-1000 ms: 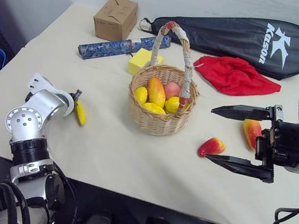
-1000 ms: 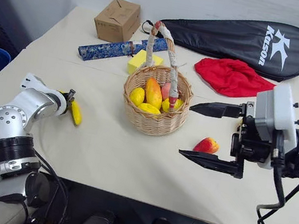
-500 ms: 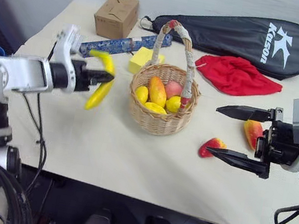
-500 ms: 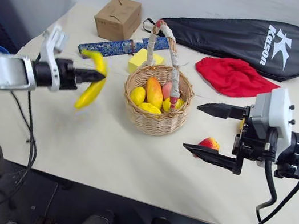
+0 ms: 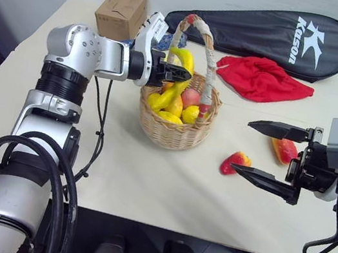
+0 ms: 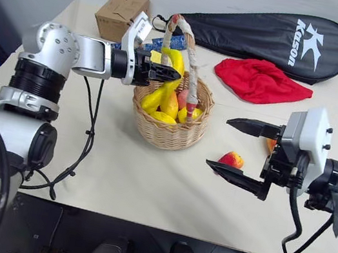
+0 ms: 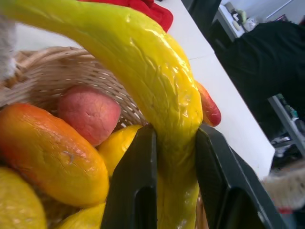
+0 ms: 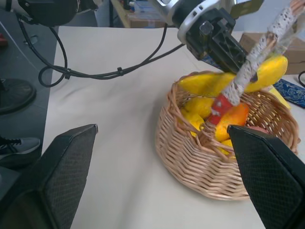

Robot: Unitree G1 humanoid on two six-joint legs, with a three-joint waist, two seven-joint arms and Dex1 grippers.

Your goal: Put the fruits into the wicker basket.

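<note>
The left gripper (image 8: 224,50) holds a banana (image 8: 228,78) over the wicker basket (image 8: 209,157).

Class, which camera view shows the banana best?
Left wrist view: the banana is seen close up, clamped between two black fingers. Both eye views show it small over the wicker basket; the right wrist view, partly behind the handle.

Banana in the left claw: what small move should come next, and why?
Probably open the left claw and let go. The banana it pinches already hangs over the wicker basket, its lower end among the fruit inside. Two mango-like fruits wait on the table.
</note>
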